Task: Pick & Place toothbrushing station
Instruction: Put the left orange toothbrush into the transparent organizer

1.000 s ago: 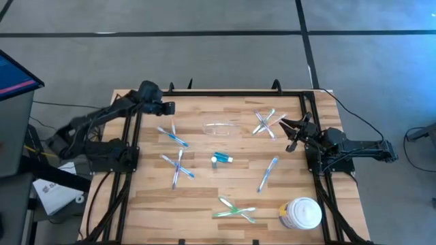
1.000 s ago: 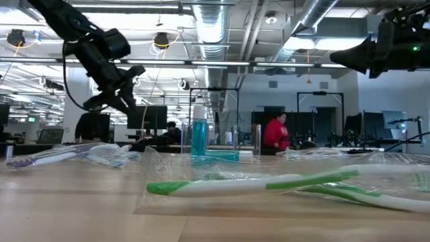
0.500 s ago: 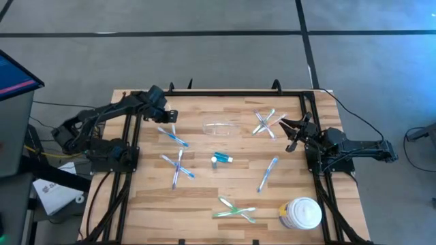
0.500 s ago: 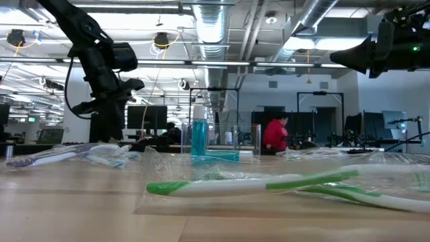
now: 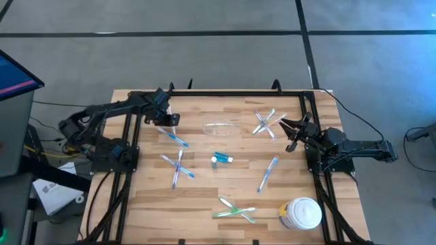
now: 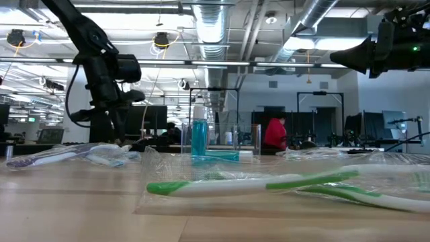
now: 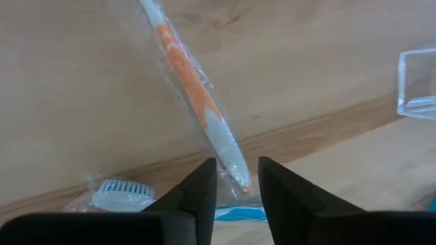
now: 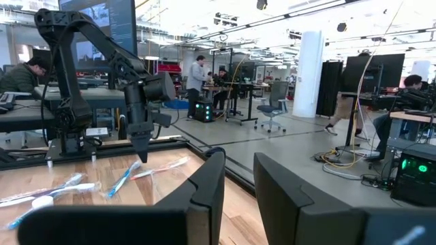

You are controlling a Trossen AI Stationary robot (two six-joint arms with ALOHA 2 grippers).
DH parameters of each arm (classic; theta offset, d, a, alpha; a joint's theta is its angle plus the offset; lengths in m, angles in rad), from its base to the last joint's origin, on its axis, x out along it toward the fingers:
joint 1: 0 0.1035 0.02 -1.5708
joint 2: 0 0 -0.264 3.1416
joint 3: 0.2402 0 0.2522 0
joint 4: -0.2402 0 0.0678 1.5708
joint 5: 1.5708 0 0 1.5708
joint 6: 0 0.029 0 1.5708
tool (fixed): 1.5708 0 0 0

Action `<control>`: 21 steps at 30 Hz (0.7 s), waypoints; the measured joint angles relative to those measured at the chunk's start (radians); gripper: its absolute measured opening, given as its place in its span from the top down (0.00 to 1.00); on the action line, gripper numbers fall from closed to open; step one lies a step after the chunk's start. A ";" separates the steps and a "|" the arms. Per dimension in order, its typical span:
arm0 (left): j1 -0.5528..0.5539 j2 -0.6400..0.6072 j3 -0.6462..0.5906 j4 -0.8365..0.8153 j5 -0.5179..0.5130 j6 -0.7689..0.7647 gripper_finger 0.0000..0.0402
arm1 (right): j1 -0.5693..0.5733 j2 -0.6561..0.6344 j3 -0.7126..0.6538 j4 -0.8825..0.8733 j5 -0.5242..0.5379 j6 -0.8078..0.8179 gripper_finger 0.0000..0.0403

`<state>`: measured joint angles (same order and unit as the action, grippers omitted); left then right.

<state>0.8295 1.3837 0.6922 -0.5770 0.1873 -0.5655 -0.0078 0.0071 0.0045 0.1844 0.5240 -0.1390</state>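
Left gripper (image 5: pixel 172 122) low over a wrapped toothbrush pair (image 5: pixel 173 137) at the table's left rear.

The wooden table (image 5: pixel 204 197) sits in an open workshop with desks, monitors and people behind. The white jar (image 5: pixel 301 214) stands at the front right; its label is too small to read. The right gripper (image 5: pixel 291 135) waits by the right edge, fingers a little apart, empty. The clear holder (image 5: pixel 220 127) (barely visible from above) lies rear centre, the teal tube (image 5: pixel 221 159) just in front. The left fingers (image 7: pixel 201 187) stand slightly apart, straddling an orange-handled brush (image 7: pixel 197 102) in film; whether they touch it is unclear.
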 joint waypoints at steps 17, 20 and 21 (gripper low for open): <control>0.000 0.018 0.000 0.013 -0.059 -0.080 0.65 | 0.000 0.000 0.000 0.000 0.000 0.000 0.82; 0.000 0.018 0.000 0.019 -0.059 -0.105 0.65 | 0.000 0.000 0.000 0.000 0.000 -0.002 0.82; 0.000 0.018 0.000 0.019 -0.059 -0.107 0.65 | 0.000 0.000 0.000 0.000 0.000 -0.002 0.82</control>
<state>0.8295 1.4017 0.6918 -0.5579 0.1280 -0.6721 -0.0078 0.0071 0.0045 0.1842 0.5240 -0.1410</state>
